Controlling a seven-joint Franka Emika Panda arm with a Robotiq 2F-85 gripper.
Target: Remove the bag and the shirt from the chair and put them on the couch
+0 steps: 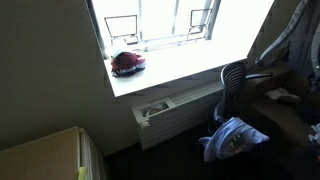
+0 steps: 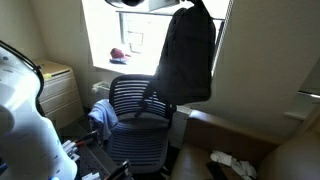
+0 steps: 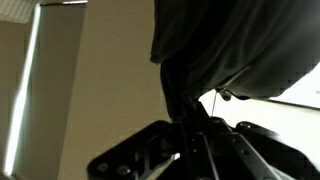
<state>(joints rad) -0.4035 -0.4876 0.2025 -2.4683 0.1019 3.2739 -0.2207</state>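
Note:
A black bag (image 2: 188,55) hangs in the air above the black mesh office chair (image 2: 135,110), with its strap trailing down to the seat. My gripper (image 3: 200,145) is shut on the bag's strap, and the bag's body (image 3: 235,40) fills the top of the wrist view. A blue shirt (image 2: 100,118) lies bunched at the chair's side. It also shows in an exterior view (image 1: 230,137) below the chair (image 1: 233,85). The brown couch (image 2: 235,140) is beside the chair.
A red object (image 1: 127,63) sits on the bright window sill above a radiator (image 1: 170,108). A low cabinet (image 2: 55,90) stands by the wall. The white robot base (image 2: 20,115) is close to one camera. Small items (image 2: 228,162) lie on the couch.

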